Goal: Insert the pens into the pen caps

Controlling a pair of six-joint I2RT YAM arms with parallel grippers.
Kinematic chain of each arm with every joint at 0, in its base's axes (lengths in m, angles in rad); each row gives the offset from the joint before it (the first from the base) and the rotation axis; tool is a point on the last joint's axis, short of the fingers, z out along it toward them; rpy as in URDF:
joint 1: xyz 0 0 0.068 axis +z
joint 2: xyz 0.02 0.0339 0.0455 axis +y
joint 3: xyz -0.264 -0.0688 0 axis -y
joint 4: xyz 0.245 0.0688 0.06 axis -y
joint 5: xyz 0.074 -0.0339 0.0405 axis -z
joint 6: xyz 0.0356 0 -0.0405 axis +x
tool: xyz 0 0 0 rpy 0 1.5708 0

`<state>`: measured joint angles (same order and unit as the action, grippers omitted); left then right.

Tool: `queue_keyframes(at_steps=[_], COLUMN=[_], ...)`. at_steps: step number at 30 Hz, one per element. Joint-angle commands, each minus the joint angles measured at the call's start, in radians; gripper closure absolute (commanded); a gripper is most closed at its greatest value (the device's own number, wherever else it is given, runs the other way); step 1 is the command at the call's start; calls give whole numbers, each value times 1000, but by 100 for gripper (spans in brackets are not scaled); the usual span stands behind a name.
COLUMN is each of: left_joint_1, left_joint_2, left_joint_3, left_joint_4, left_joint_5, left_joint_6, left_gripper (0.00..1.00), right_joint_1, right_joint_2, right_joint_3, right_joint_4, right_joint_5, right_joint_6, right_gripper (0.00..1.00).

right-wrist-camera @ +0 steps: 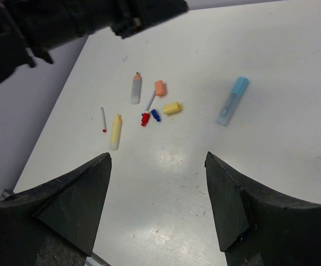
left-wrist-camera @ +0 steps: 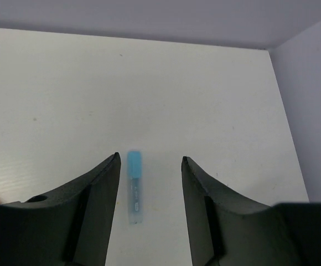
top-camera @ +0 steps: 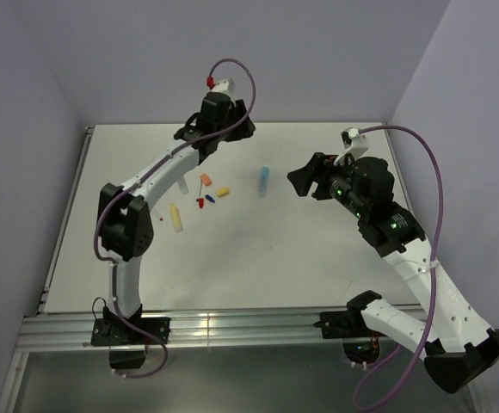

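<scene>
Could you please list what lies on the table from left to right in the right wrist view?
From the left: red-tipped stick → yellow pen → orange-tipped pen → red cap → yellow cap → blue pen.

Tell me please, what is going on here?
The robot should put pens into caps, but it holds nothing now. The left hand is open and aimed at a blue pen, which seems to wear its cap already. The right hand, also open, faces the loose yellow pen, orange cap and yellow cap.
</scene>
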<state>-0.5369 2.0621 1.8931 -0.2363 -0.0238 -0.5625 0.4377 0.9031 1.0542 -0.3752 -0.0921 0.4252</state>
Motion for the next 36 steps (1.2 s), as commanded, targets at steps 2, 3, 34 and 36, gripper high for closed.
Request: queue_keyframes(at_steps=[2, 3, 34, 36], left_joint_1=[-1, -2, 97, 103], left_joint_2=[-146, -199, -399, -372], left_joint_3=[-124, -158, -789, -796], left_joint_4=[-110, -106, -270, -249], left_joint_5=[-206, -247, -539, -519], left_joint_6=[-79, -85, -249, -240], left_gripper=[48, 48, 52, 53], right_joint_1=[-7, -7, -8, -7], right_joint_2=[8, 10, 23, 23], right_joint_3=[-6, -8, -42, -43], right_joint_4=[36, 36, 33, 33], right_joint_5=[0, -8, -64, -64], right_joint_6=[-9, -9, -13, -11], right_gripper=[24, 24, 26, 26])
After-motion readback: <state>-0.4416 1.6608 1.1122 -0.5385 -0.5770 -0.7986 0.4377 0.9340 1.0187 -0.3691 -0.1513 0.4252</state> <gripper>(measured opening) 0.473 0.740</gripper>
